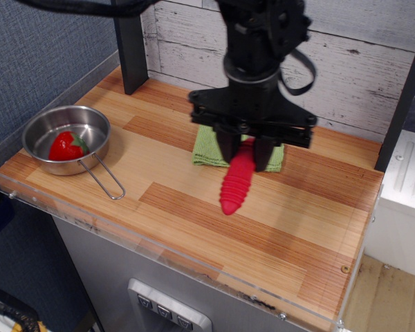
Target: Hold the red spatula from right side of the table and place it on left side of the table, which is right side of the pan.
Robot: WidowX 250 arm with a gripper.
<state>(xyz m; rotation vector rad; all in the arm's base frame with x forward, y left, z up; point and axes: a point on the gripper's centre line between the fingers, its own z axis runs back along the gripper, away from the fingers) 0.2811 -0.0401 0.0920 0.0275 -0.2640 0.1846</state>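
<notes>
The carry is in hand: the gripper (243,153) pinches the red spatula (236,183) near its head end, its two dark fingers pressed against the handle, and the ribbed red handle hangs down and forward, clear of the table (194,214), above the middle of the worktop. The grey head is hidden between the fingers. The handle looks like thick, rounded, ridged plastic tapering to a blunt tip, which should grip well. Behind it, partly covered by the gripper, a folded green cloth (209,146) with a soft woven texture lies toward the back edge. The pan (45,133), round shiny steel with a thin wire loop handle, sits near the left edge with a red strawberry toy (67,146) inside. The next move likely calls for travel further left, then a descent onto the bare planks just right of the pan's wire handle.
</notes>
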